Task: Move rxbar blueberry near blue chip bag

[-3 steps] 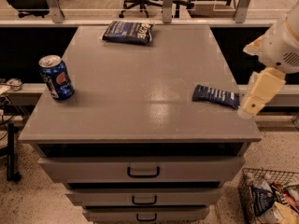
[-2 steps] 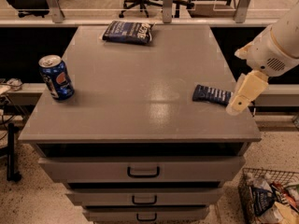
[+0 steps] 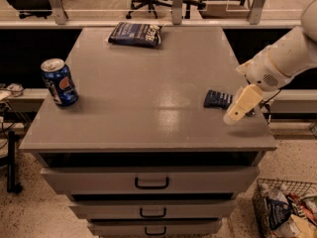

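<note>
Currently, my gripper point(image 3: 237, 112) is hanging at the right end of the blue bar point(image 3: 216, 99), grip I cannot tell, bar lying by the right edge of the table point(image 3: 148, 93), chip bag point(image 3: 135, 34) sitting far back.

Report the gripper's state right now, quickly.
Gripper: open or shut cannot be told. It is at the right end of the rxbar blueberry, on the right side of the cabinet top.
</note>
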